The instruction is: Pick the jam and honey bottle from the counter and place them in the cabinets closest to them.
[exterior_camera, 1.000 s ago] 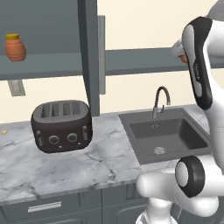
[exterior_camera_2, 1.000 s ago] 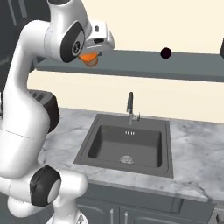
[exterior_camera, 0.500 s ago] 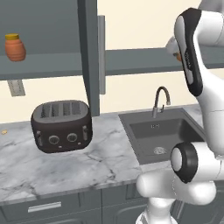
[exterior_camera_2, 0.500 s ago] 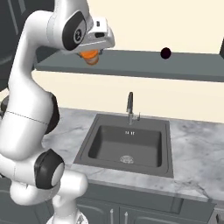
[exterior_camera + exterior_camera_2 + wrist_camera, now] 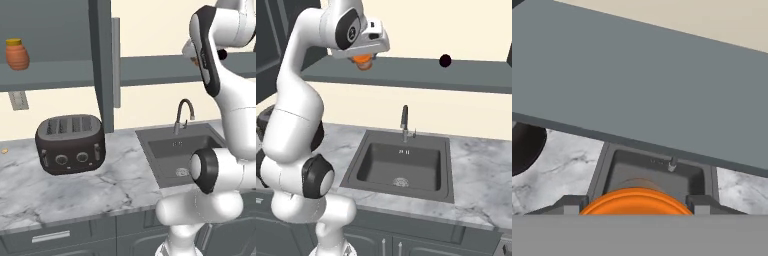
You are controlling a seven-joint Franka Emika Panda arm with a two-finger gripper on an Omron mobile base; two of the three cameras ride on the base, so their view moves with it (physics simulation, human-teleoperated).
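Two views differ: right base shows my gripper (image 5: 363, 62) clenching the jam (image 5: 362, 60) beside the shelf (image 5: 406, 75); left base shows toaster (image 5: 70, 144).

Jam (image 5: 362, 61): squat orange jar, clamped in pincer (image 5: 363, 64), level with shelf edge.

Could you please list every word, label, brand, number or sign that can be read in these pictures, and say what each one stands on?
None can be read.
Toaster: round knobs on its front, no legible marks.
Jam, held in the pincer: plain orange, no label showing.
Orange pot on the shelf: no label to be seen.
Sink and counter: no writing.
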